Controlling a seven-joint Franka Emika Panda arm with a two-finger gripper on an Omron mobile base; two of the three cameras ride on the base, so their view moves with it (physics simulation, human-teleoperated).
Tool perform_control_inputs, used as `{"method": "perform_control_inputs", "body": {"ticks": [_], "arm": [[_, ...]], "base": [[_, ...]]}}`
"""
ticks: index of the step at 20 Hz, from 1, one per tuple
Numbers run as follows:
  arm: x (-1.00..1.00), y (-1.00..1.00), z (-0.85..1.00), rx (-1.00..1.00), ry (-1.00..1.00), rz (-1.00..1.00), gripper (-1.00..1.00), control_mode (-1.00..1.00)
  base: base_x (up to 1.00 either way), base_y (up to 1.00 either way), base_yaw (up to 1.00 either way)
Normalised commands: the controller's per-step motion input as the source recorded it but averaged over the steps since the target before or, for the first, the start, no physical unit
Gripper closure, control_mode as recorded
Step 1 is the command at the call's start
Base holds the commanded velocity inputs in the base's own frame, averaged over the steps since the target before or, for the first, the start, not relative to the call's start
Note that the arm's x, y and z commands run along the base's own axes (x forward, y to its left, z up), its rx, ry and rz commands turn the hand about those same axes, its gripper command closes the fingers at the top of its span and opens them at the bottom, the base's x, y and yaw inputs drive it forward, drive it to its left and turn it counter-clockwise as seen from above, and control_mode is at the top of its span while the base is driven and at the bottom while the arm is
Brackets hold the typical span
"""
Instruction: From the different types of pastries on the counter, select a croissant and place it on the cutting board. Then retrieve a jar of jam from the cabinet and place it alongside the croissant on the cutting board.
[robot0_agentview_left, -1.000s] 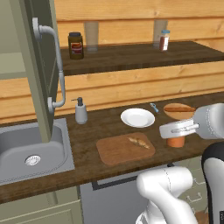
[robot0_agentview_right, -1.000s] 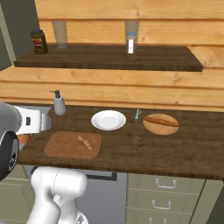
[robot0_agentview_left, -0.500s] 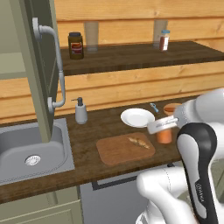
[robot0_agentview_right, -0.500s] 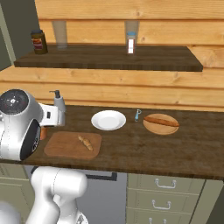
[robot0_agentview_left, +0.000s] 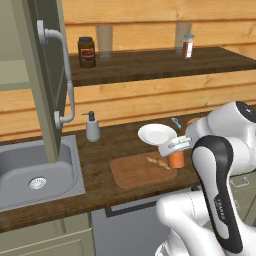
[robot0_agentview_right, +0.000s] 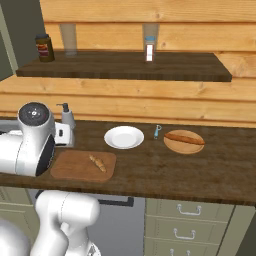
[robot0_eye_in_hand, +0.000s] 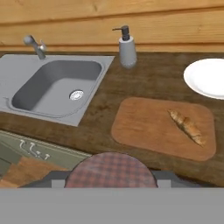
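Dark wood counter (robot0_agentview_right: 200, 167), gripper (robot0_agentview_left: 176, 148) over board's right end, clamped on jam jar (robot0_agentview_left: 176, 159).
No label or writing was legible on any item. Jar showed an orange body in the left base view and a red-checked lid (robot0_eye_in_hand: 111, 170) in the hand view, hanging just right of the board (robot0_agentview_left: 137, 170). Croissant (robot0_eye_in_hand: 187, 126) lay on the board's right part. White plate (robot0_agentview_right: 124, 137) sat behind the board, soap dispenser (robot0_eye_in_hand: 127, 47) by the grey sink (robot0_eye_in_hand: 57, 86). Plank wall carried a shelf (robot0_agentview_right: 125, 65) with a dark jar (robot0_agentview_right: 44, 47) and shaker (robot0_agentview_right: 149, 49); cabinet door (robot0_agentview_left: 45, 75) stood open.
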Motion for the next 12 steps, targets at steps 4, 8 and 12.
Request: {"method": "perform_control_inputs", "body": {"ticks": [4, 8, 12], "arm": [[0.36, 0.35, -0.78, 0.04, -0.13, 0.01, 1.00, -1.00], [0.16, 0.16, -0.72, 0.00, -0.19, 0.00, 1.00, -1.00], [0.00, 0.03, -0.49, 0.00, -0.37, 0.00, 1.00, -1.00]], "base": [[0.00, 0.00, 0.00], [0.00, 0.00, 0.00], [0.00, 0.00, 0.00]]}}
